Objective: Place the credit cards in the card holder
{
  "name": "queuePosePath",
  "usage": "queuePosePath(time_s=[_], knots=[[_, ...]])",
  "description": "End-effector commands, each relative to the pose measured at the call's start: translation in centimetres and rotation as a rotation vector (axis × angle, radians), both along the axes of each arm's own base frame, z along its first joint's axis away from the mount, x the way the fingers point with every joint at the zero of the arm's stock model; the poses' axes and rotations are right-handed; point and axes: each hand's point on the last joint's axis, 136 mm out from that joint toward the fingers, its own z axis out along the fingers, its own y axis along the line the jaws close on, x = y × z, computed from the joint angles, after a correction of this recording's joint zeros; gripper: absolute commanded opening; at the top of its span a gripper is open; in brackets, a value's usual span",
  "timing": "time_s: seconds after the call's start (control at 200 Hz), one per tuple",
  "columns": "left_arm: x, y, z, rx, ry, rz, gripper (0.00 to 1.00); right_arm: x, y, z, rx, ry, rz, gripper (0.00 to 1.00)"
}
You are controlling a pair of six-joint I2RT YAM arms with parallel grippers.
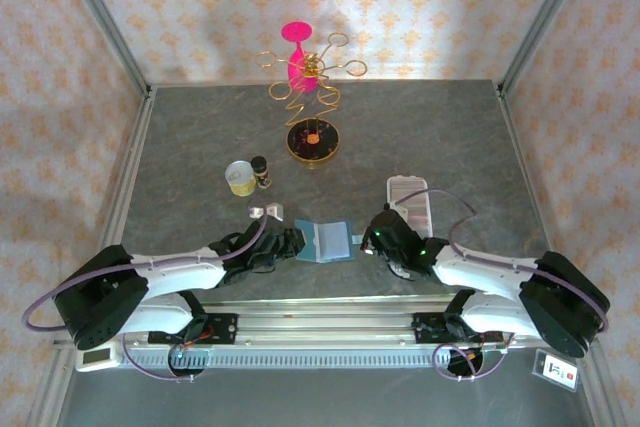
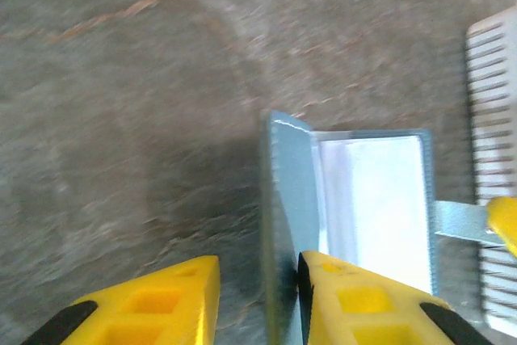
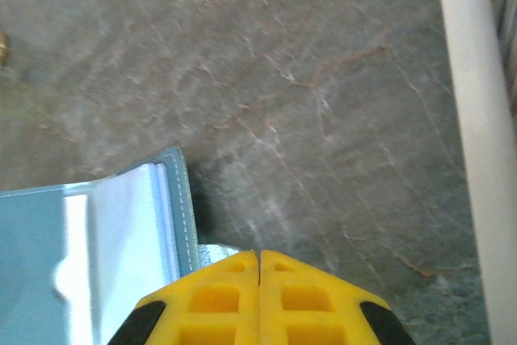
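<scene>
Teal wallet (image 1: 325, 240) lies open on the table (image 1: 200, 137) at the near edge, btwn the two claws. Left claw (image 2: 257, 268) sits low at the wallet's left side w/ fingers apart. The raised cover flap stands in the gap, close to the inner finger, w/ bare table showing on the other side, so nothing is pinched. Right claw (image 3: 258, 254) is closed, fingers touching, tip at the end of the wallet's strap (image 2: 460, 224); can't tell if the strap is caught. A ribbed whitish tray sits just beyond the right claw, near the wallet's right side. The wallet's clear pockets look pale; credit cards can't be made out there.
</scene>
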Motion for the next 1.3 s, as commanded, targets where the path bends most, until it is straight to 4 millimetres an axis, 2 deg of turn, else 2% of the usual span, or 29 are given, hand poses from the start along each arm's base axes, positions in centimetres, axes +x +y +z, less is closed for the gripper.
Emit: queuePosePath(time_s=[0.0,0.05,0.12,0.15,0.23,0.28,0.38,0.491,0.541,0.601,0.671,0.716,0.771,0.866,1.076,1.296], knots=[[-0.2,0.1,-0.8,-0.015,0.016,0.016,0.3,0.6,-0.2,0.6,-0.019,-0.008,-0.028,0.0],[-0.5,0.0,-1.1,-0.01,0.029,0.007,0.3,0.6,-0.2,0.2,-0.034,0.006,-0.023,0.0],[-0.6,0.3,-1.4,0.007,0.032,0.009,0.28,0.8,-0.2,0.7,-0.05,0.0,-0.022,0.0],[-0.6,0.5,-1.5,0.008,0.029,0.014,0.26,0.9,-0.3,1.0,-0.057,-0.002,-0.025,0.03],[-0.7,0.4,-1.6,-0.002,0.025,0.007,0.25,0.8,-0.6,1.4,-0.096,0.007,-0.018,0.23],[-0.8,0.2,-1.4,-0.012,0.026,-0.004,0.27,0.7,-0.6,2.9,-0.098,-0.007,0.002,0.35],[-0.8,0.1,-1.3,-0.015,0.025,-0.013,0.28,0.1,-0.5,4.5,-0.111,-0.011,0.043,0.47],[-0.9,0.1,-1.1,-0.025,0.018,-0.016,0.28,-0.6,0.0,5.6,-0.114,0.018,0.051,0.51],[-0.9,0.0,-1.0,-0.026,0.014,-0.023,0.28,-0.8,0.6,6.0,-0.115,0.024,0.057,0.48],[-1.0,0.0,-0.9,-0.029,0.012,-0.03,0.28,-1.1,2.2,6.6,-0.105,0.023,0.093,0.41],[-1.1,-0.1,-0.9,-0.03,0.012,-0.04,0.27,-1.6,4.5,7.3,-0.075,0.017,0.156,0.39],[-1.2,-0.1,-1.0,-0.029,0.014,-0.043,0.23,-2.0,6.1,6.6,-0.065,0.041,0.202,0.41],[-1.3,-0.2,-1.0,-0.031,0.014,-0.05,0.18,-2.4,7.2,5.6,-0.039,0.079,0.221,0.44],[-1.3,-0.2,-1.1,-0.041,0.01,-0.054,0.17,-2.5,8.0,3.8,-0.017,0.119,0.215,0.46],[-1.5,-0.5,-1.1,-0.043,0.013,-0.073,0.14,-2.8,7.6,0.1,-0.087,0.192,0.204,0.47],[-1.5,-0.5,-1.2,-0.041,0.014,-0.073,0.14,-3.2,6.6,-1.9,-0.135,0.227,0.184,0.47]])
